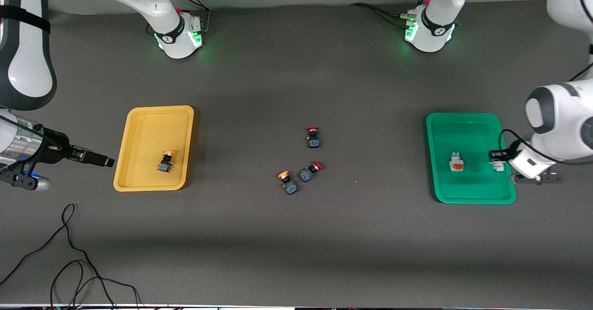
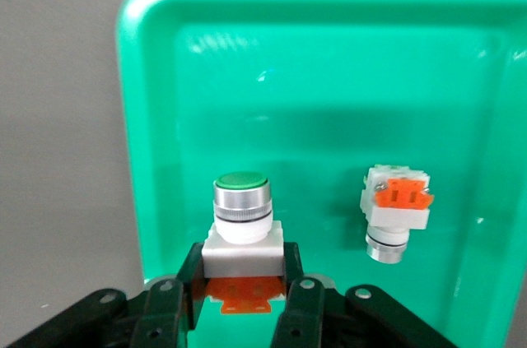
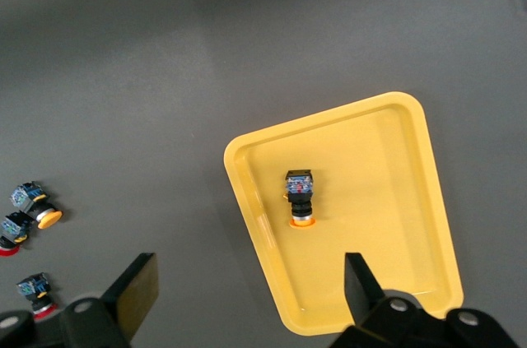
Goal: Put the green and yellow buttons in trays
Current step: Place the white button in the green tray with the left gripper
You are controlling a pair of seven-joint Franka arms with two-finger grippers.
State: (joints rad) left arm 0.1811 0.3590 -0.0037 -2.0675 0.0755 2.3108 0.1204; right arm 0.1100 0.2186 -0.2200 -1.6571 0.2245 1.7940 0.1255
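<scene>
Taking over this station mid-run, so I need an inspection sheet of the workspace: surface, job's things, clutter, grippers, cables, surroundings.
Surface: dark grey table.
Job's things: yellow tray holds one yellow-capped button; green tray holds one white button; another yellow-capped button lies mid-table.
Clutter: two red-capped buttons mid-table.
Grippers: left gripper shut on a green-capped white button over the green tray; right gripper open, beside the yellow tray.
Cables: black cable on the table near the front camera.
Surroundings: two more white robot arms at the far edge of the table.

Yellow tray (image 1: 139, 115), green tray (image 1: 463, 120), grey table (image 1: 296, 254)
</scene>
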